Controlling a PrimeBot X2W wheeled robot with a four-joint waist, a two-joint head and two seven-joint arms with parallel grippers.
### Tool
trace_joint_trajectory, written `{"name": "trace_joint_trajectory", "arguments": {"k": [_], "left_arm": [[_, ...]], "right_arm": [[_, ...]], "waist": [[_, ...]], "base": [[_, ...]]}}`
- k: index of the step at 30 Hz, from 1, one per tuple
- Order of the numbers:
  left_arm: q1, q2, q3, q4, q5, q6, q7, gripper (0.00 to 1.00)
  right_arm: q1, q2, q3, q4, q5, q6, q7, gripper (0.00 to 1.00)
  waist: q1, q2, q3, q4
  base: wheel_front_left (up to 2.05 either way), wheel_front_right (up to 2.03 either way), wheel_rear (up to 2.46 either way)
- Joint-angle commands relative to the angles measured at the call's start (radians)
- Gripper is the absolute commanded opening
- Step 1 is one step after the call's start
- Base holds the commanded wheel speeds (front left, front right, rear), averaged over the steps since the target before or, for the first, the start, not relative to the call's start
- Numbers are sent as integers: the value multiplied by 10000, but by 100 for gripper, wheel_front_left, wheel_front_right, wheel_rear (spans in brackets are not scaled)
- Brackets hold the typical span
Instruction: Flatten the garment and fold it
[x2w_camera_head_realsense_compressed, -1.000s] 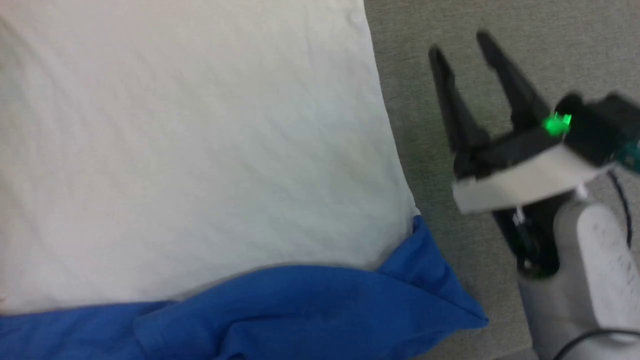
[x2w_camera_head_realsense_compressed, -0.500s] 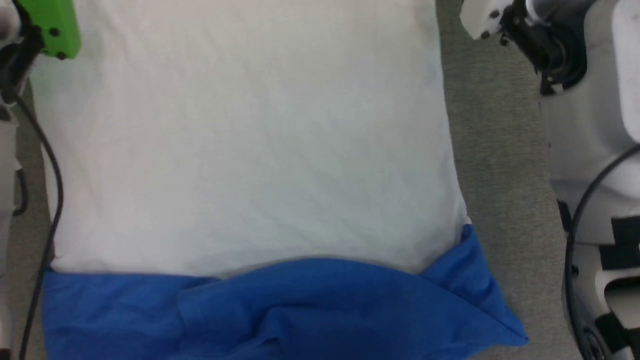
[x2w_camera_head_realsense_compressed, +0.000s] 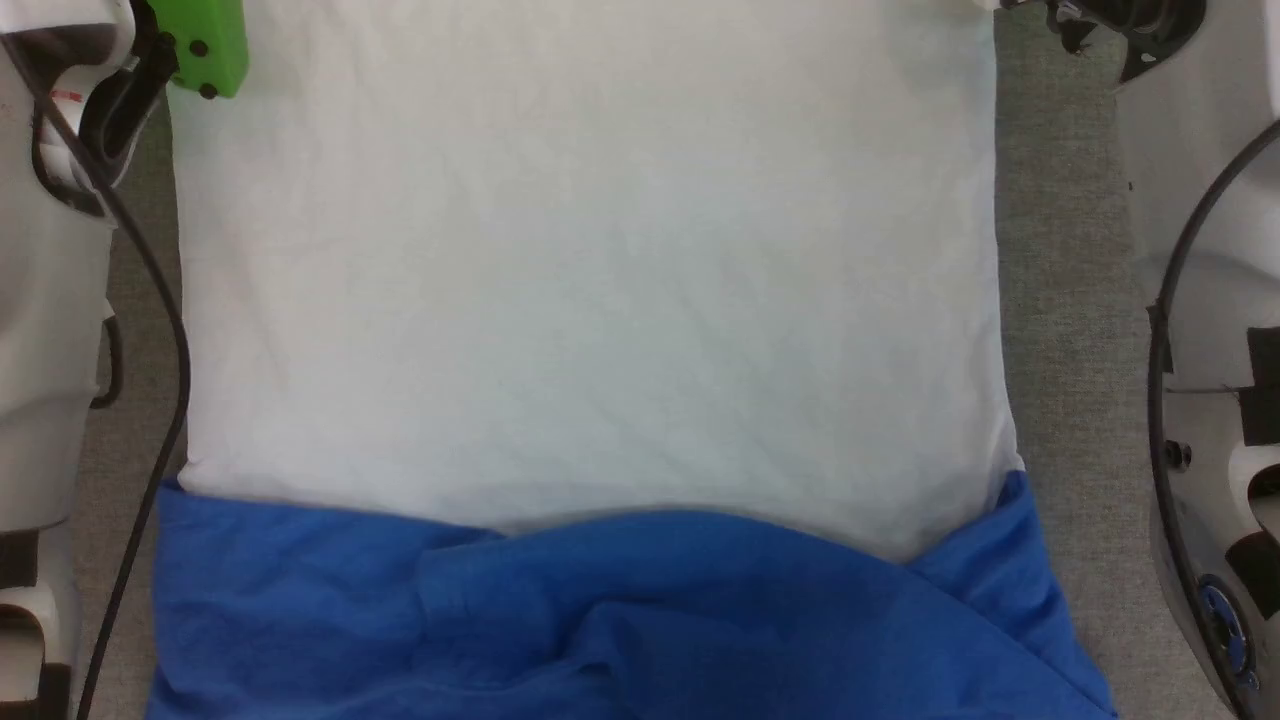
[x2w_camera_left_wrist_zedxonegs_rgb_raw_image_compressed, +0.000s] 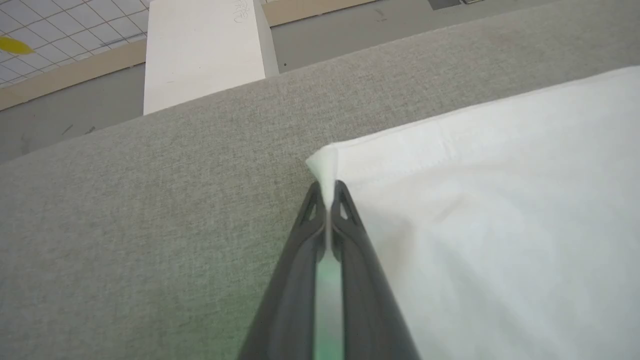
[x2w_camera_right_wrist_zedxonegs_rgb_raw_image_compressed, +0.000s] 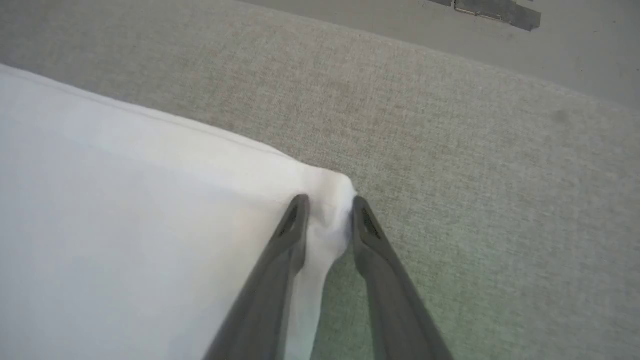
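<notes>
The garment lies spread on a grey cloth-covered surface. Its long axis runs straight away from the robot. The blue shoulders and sleeves lie bunched at the near end, and the white body reaches out to the hem at the far end. The white panel looks nearly smooth, with only faint creases.

Each far hem corner has its own claw. The left gripper is pressed together on the left corner, and a small peak of white cloth stands up between its tips. The right gripper straddles the right corner with its fingers set apart and the cloth bunched between them, touching both. It is not clear whether that grip is firm.

The relation that matters is that both claws sit at the hem, with the whole length of the shirt between them and the robot's body. Each arm is nearer to its own side. The likely next move is therefore a pull toward the robot along the long axis, carrying the hem over the blue end. Uneven grips could skew the fold.
</notes>
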Motion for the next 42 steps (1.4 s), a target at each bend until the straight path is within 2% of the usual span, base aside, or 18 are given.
{"name": "trace_joint_trajectory", "arguments": {"k": [1, 5, 8, 10, 15, 22, 25, 29, 34, 38, 42], "left_arm": [[-265, -19, 17, 99, -27, -28, -270, 0], [-545, 105, 26, 361, 356, 14, -1252, 0], [-801, 151, -30, 616, 651, 49, -1939, 0], [-1056, 210, -33, 835, 966, 215, -2633, 0], [-1475, 256, -16, 1163, 1476, 638, -3770, 0], [-1202, 150, 59, 1725, 1481, 807, -5239, 0], [-545, 82, 66, 1854, 1205, 618, -5664, 0], [725, 42, 136, 1756, 763, 430, -6145, 0], [2697, -48, 67, 1040, 317, 257, -6722, 0], [4414, -27, 28, 366, -17, 296, -6869, 0], [6162, 8, -55, -374, -350, 474, -6620, 0]], "right_arm": [[203, 17, 59, 164, -164, -13, 65, 0], [43, -66, -68, -247, -538, -13, -871, 0], [-147, -107, -205, -502, -887, -13, -2024, 0], [-326, -106, -203, -546, -1133, -13, -3046, 0], [-616, -187, -100, -455, -1432, -13, -4442, 0], [-341, -137, 249, -141, -865, -13, -5956, 0], [79, -205, 570, -107, -339, -13, -6417, 0], [1051, -481, 1250, -446, 607, -13, -6882, 0], [2990, -1361, 2130, -1716, 1858, -13, -7022, 0], [4911, -1950, 2230, -3031, 2578, -13, -6872, 0], [7079, -2225, 1865, -4283, 2972, -13, -6313, 0]], "waist": [[0, 0, 8, -6], [0, 0, 37, -64], [0, 0, 31, -114], [0, 0, -36, -167], [0, 0, -142, -227], [0, 0, -757, -222], [0, 0, -1255, -161], [0, 0, -2200, -44], [0, 0, -3424, 251], [0, 0, -4302, 417], [0, 0, -4992, 542]], "base": [[0, 0, 0], [0, 0, 0], [0, 0, 0], [0, 0, 0], [0, 0, 0], [0, 0, 0], [0, 0, 0], [0, 0, 0], [0, 0, 0], [0, 0, 0], [0, 0, 0]]}}
